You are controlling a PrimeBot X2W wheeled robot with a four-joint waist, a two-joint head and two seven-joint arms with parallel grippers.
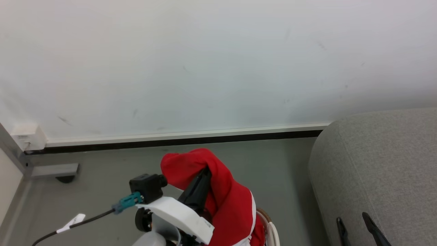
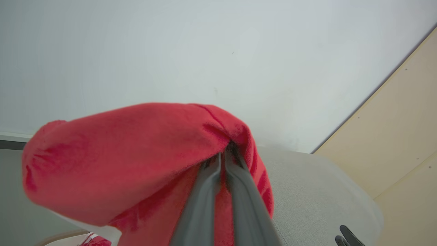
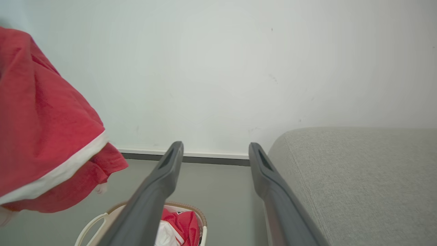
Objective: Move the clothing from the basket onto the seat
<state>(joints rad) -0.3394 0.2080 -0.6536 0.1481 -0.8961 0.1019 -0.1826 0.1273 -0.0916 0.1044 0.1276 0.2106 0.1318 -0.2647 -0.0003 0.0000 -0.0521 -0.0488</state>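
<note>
Red jersey (image 1: 225, 191) up in the air, folks, pinched tight between the closed fingers of the left gripper (image 2: 226, 153) and draped over their tips, its white-trimmed hem hanging below the wrist. Under that hem sits the laundry basket (image 3: 191, 206), with red fabric inside. That could be the jersey's tail or another piece, hard to call from here. Right gripper (image 3: 215, 147) is spread wide, holding nothing, with the grey sofa (image 1: 375, 164) just off its right finger. The danger: it's a thin pinch on soft cloth, so a quick swing across could shake it loose onto the floor, or a trailing hem could catch the basket rim and tug it free.
</note>
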